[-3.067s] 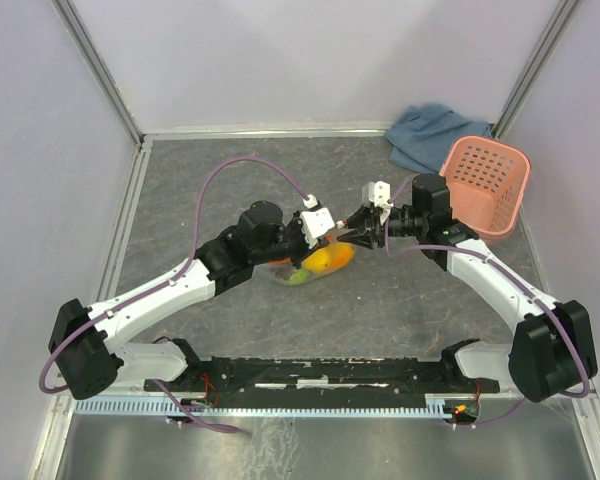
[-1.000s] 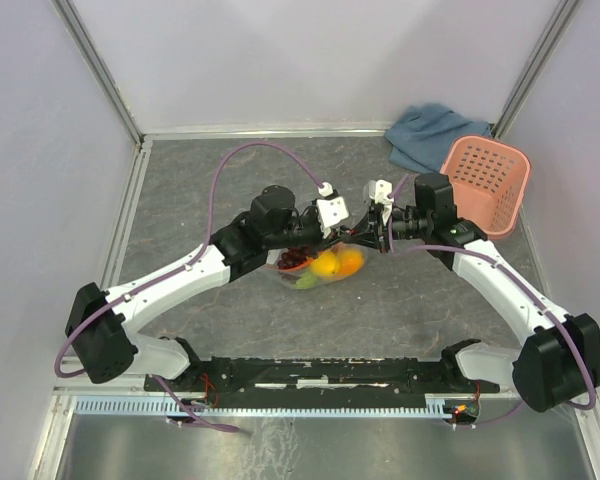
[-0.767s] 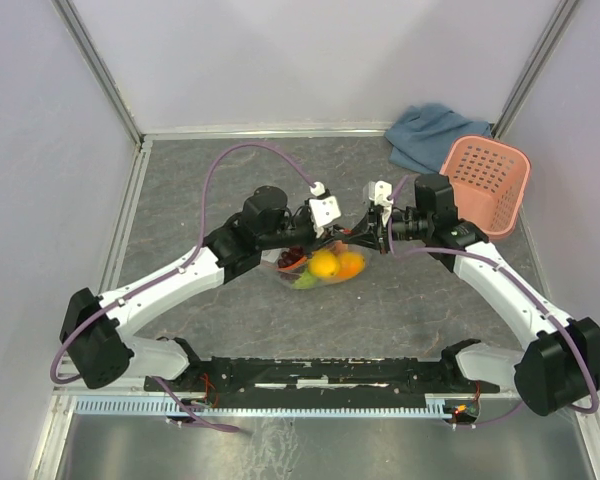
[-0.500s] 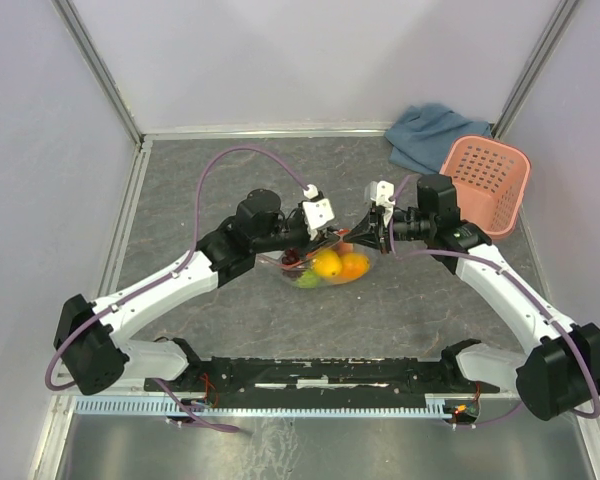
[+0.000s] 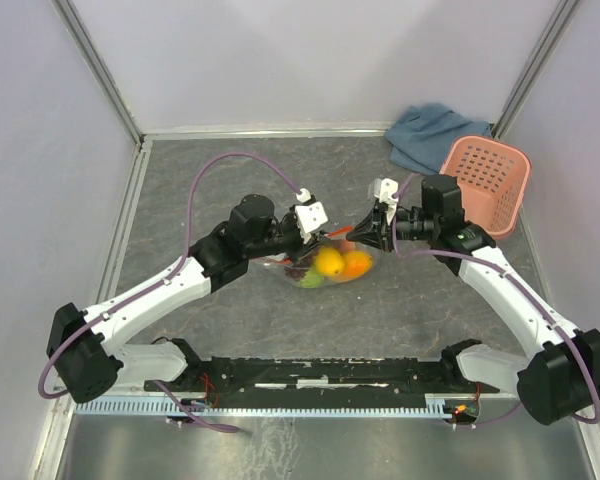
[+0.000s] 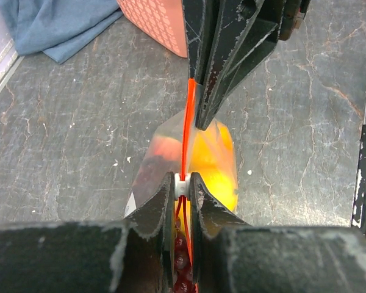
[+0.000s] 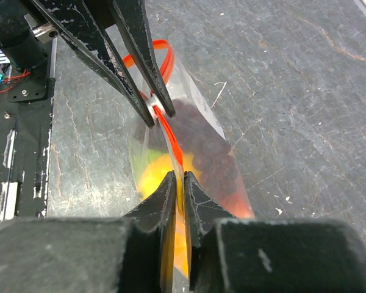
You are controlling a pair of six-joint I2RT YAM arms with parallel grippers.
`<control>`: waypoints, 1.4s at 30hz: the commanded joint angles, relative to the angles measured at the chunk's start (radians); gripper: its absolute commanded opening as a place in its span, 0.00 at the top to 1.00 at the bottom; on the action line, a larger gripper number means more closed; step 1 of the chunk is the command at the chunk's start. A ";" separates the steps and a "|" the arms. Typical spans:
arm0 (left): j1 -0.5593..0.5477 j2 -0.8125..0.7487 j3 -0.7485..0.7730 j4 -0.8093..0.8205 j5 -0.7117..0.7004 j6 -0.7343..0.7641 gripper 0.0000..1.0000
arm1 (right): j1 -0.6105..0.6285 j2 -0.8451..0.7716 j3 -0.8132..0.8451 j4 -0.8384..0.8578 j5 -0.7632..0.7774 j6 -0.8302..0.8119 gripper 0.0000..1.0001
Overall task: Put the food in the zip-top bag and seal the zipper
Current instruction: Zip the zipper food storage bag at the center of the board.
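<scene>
Left gripper (image 6: 182, 178) pinches zipper (image 6: 187, 122) | right gripper (image 7: 178, 183) nips zipper | grey marbled table (image 5: 230, 180), pale walls (image 5: 310, 60)

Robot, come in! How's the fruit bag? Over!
Left end effector shut on white slider. Right end effector pinching zipper. Toy fruit inside zip-top bag. Nothing blocking.

Overhead, the light is bright, even and diffuse; the arms cast only faint, soft shadows on the table (image 5: 180, 190). The walls (image 5: 330, 60) at 12 o'clock look slightly washed out, and the metal strip (image 5: 330, 445) at 6 o'clock has a dull sheen. In both wrist views the stone is sharp, while the left gripper (image 6: 182, 183) and right gripper (image 7: 178, 181) at 6 o'clock are out of focus. The bag (image 6: 216, 152) glows orange with light passing through it; the zipper (image 6: 188, 122) looks oversaturated.
</scene>
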 commanded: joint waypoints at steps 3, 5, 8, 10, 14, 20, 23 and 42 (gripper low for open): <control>0.009 0.029 0.091 -0.026 0.066 0.010 0.97 | -0.002 -0.015 -0.002 0.073 -0.046 0.028 0.66; 0.009 0.045 0.107 -0.033 0.086 0.013 0.97 | 0.003 -0.004 0.005 0.075 -0.052 0.025 0.58; 0.008 0.051 0.114 -0.032 0.105 0.013 0.97 | 0.013 0.021 0.023 0.078 -0.058 0.021 0.52; 0.006 0.049 0.113 -0.029 0.112 0.014 0.97 | 0.021 0.042 0.037 0.079 -0.060 0.021 0.51; 0.007 0.046 0.111 -0.030 0.111 0.016 0.97 | 0.037 0.070 0.062 0.079 -0.085 0.022 0.58; 0.007 0.046 0.110 -0.050 0.099 0.013 0.97 | 0.038 0.063 0.084 0.068 -0.085 0.025 0.89; 0.007 0.038 0.098 -0.057 0.059 -0.002 0.97 | 0.037 0.048 0.093 0.041 -0.060 0.021 0.98; 0.012 -0.140 -0.069 -0.080 -0.237 -0.194 0.97 | -0.003 -0.084 -0.014 0.105 0.328 0.201 0.98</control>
